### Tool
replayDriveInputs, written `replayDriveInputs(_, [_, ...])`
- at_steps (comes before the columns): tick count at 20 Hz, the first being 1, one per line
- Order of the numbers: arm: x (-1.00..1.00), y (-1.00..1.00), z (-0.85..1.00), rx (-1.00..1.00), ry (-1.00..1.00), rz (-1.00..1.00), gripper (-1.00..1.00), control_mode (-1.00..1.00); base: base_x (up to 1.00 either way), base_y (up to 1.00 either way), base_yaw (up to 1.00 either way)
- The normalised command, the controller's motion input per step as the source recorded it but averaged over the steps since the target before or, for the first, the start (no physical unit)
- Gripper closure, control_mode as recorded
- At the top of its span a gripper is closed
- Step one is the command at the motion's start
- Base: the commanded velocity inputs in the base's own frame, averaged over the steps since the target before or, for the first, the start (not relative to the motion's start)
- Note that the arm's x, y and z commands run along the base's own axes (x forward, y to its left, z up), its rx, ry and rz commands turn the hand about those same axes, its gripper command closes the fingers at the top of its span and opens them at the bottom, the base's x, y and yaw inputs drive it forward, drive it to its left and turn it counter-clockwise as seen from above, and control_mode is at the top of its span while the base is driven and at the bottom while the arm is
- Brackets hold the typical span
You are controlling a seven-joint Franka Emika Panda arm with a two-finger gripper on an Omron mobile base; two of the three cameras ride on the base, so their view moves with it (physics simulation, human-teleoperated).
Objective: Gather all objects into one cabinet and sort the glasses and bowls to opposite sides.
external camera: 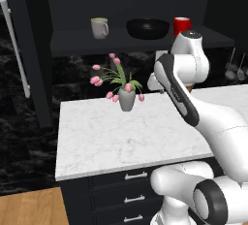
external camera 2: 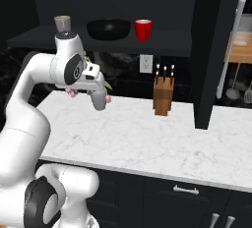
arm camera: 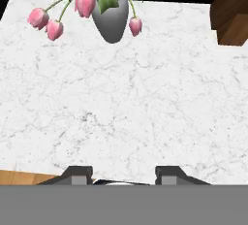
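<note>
My end effector (arm camera: pixel 123 174) hangs over white marble table (arm camera: pixel 126 112), fingers apart, gripping nothing. Grey vase (arm camera: pixel 113 18) with pink tulips at 12 o'clock. Beyond, cabinet shelf (external camera: pixel 77 42): pale mug (external camera: pixel 100 27) at 10 o'clock, black bowl (external camera: pixel 147 28) middle, red mug (external camera: pixel 181 25) right. Cabinet door (external camera 2: pixel 210 50) open.
</note>
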Motion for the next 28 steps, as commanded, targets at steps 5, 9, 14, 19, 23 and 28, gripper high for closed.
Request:
replayDriveInputs(5, [-0.56,-0.06,0.0,0.0,-0.02,-0.04,-1.0,-1.0,0.0,0.0,0.0])
replayDriveInputs(9, [-1.0,-0.16,0.0,0.0,-0.11,-0.08,-1.0,-1.0,0.0,0.0,0.0])
replayDriveInputs(14, [-1.0,-0.19,0.01,0.0,-0.07,-0.06,-1.0,-1.0,0.0,0.0,0.0])
replayDriveInputs(19, [-0.61,-0.09,0.29,0.0,0.0,-0.08,-1.0,-1.0,0.0,0.0,0.0])
replayDriveInputs(23, [0.0,0.0,0.51,0.0,0.0,-0.09,-1.0,-1.0,0.0,0.0,0.0])
replayDriveInputs(28, [0.0,0.0,0.56,0.0,0.0,-0.04,-1.0,-1.0,0.0,0.0,0.0])
